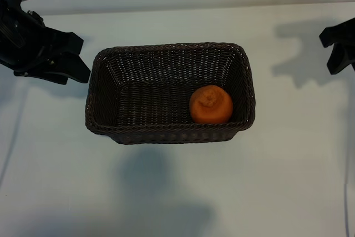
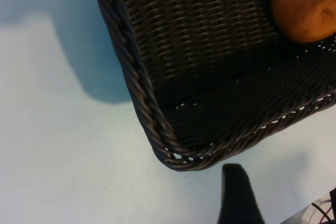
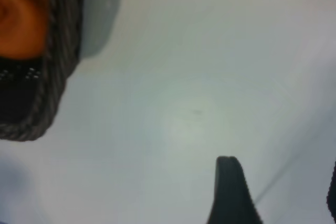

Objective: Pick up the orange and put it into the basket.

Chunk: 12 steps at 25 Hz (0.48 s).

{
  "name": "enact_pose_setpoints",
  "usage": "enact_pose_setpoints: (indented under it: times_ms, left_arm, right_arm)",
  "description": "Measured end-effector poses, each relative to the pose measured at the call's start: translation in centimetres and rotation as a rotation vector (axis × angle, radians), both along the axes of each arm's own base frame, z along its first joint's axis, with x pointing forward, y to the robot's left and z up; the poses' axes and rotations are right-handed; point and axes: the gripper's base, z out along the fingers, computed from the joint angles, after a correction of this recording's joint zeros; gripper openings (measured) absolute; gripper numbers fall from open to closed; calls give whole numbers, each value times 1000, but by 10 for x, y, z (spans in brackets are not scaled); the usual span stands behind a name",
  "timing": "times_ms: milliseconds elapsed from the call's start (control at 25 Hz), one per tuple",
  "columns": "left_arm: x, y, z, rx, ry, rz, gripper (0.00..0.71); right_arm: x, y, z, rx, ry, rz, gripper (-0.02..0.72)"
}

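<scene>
The orange (image 1: pixel 211 104) lies inside the dark brown wicker basket (image 1: pixel 166 48), at its front right corner, touching the weave. My left gripper (image 1: pixel 83 59) hovers just off the basket's left end, open and empty. My right gripper (image 1: pixel 328 54) hangs at the table's far right, apart from the basket, also open and empty. The left wrist view shows a basket corner (image 2: pixel 136 66), part of the orange (image 2: pixel 304 6) and one dark finger (image 2: pixel 239 195). The right wrist view shows the orange (image 3: pixel 21 14) behind the basket rim (image 3: pixel 60 51) and one finger (image 3: pixel 231 192) over bare table.
The white table (image 1: pixel 177 192) stretches out in front of the basket and to both sides. Arm shadows fall on it in front and at the back right. No other objects show.
</scene>
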Motion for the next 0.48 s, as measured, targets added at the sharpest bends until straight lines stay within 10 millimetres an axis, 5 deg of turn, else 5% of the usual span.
enact_pose_setpoints:
  times_ms: [240, 480]
  left_arm:
    - [0, 0, 0, 0, -1, -2, 463]
    - [0, 0, 1, 0, -3, -1, 463]
  right_arm:
    - [-23, 2, 43, 0, -137, 1, 436]
    - [-32, 3, 56, -2, -180, 1, 436]
